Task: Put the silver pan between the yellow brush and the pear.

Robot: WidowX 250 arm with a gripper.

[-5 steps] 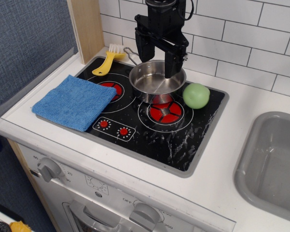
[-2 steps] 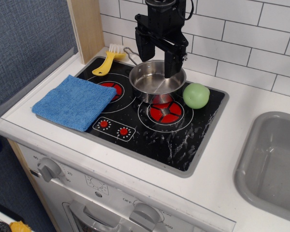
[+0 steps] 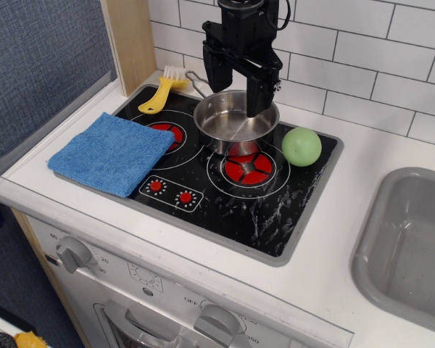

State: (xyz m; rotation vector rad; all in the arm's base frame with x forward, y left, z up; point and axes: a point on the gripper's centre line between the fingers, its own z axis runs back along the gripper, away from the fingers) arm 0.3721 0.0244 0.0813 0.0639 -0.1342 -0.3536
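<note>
The silver pan point(image 3: 235, 122) sits on the black stovetop point(image 3: 275, 210), over the back of the two burners, its thin wire handle pointing back left. The yellow brush point(image 3: 162, 90) lies at the stove's back left corner, bristles toward the wall. The pale-green pear point(image 3: 301, 147) rests on the stove just right of the pan, a small gap between them. My black gripper point(image 3: 233, 85) hangs over the pan's far rim with its fingers spread wide; the right finger point(image 3: 256, 98) reaches down to the rim, and nothing is held.
A blue cloth point(image 3: 112, 152) lies on the stove's left front. White tiled wall stands right behind the gripper, a wooden post point(image 3: 130, 40) at the back left. A grey sink point(image 3: 413, 246) is at the right. Oven knobs line the front.
The pear has rolled a little to the right, away from the pan. The pan and my gripper have not moved.
</note>
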